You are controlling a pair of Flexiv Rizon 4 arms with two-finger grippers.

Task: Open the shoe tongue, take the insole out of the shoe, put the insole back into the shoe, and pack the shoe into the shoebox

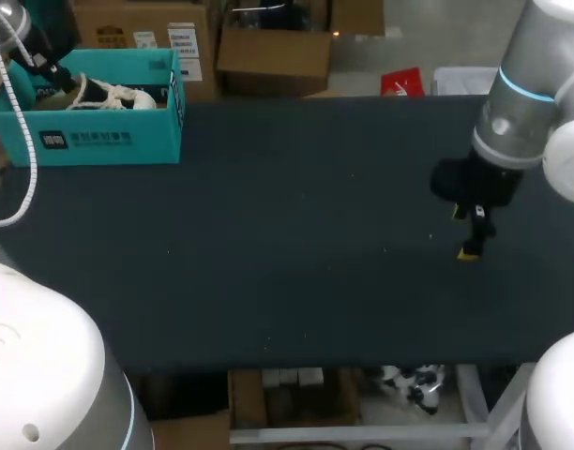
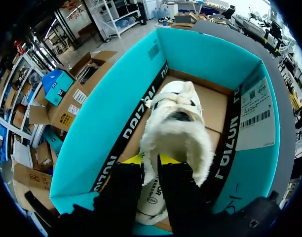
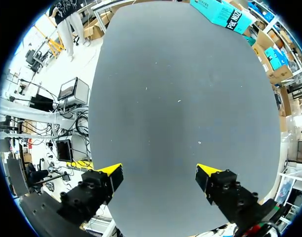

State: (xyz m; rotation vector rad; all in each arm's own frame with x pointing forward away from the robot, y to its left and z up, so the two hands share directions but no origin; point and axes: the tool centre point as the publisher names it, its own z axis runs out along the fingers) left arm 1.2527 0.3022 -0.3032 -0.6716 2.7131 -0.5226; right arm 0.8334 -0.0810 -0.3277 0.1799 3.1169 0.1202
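A white fleece-lined shoe (image 2: 178, 123) lies inside the open teal shoebox (image 2: 116, 98), toe pointing away from my left gripper. My left gripper (image 2: 151, 160) is down in the box at the heel, and both fingers press on the fleecy heel collar between them. In the head view the shoebox (image 1: 90, 141) stands at the table's far left corner, with the shoe (image 1: 118, 96) in it and my left gripper (image 1: 54, 73) over its near-left end. My right gripper (image 1: 472, 246) hangs wide open over bare table at the right, holding nothing. The insole is not visible.
The dark table (image 1: 268, 234) stretches between the shoebox and my right arm. In the right wrist view the shoebox (image 3: 222, 15) sits far ahead of the open right gripper (image 3: 158, 173), across the table (image 3: 185, 98).
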